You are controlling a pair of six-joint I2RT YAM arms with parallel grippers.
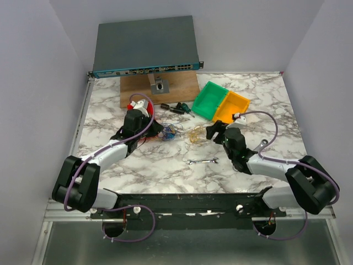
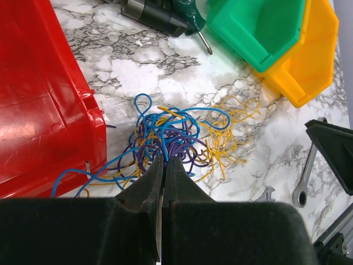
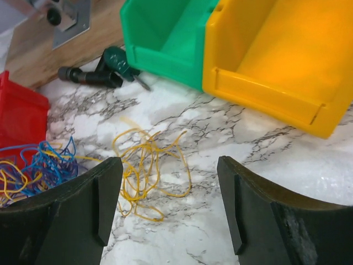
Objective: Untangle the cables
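Near edge, top view: a wrench (image 1: pixel 202 161) lies flat on the table (image 1: pixel 165 179), apart from both arms.

Beyond it the cables (image 1: pixel 169 132) sit mid-table. They form a blue, yellow and purple knot (image 2: pixel 165 135), with loose yellow strands (image 1: pixel 194 134) spread at its 3 o'clock. The left gripper (image 1: pixel 159 131) stands at the knot's 9 o'clock. The right gripper (image 1: pixel 212 131) stands at 3 o'clock of the yellow strands.

Left wrist view: the fingers (image 2: pixel 148 185) are pressed together, tips at the knot's near rim. A blue wire runs straight into the seam between them and is pinched there. A red bin (image 2: pixel 38 99) sits just beside the knot at 9 o'clock.

Right wrist view: the fingers (image 3: pixel 105 193) are spread wide and hold nothing. The yellow strands lie on the marble between and just beyond the tips, nearer the finger at 9 o'clock; contact cannot be judged. The knot lies outside that finger.

Far: a screwdriver (image 3: pixel 113 63) lies at the strands' 12 o'clock. A green bin (image 1: pixel 209 100) and a yellow bin (image 1: pixel 233 108) touch side by side at 1 o'clock.
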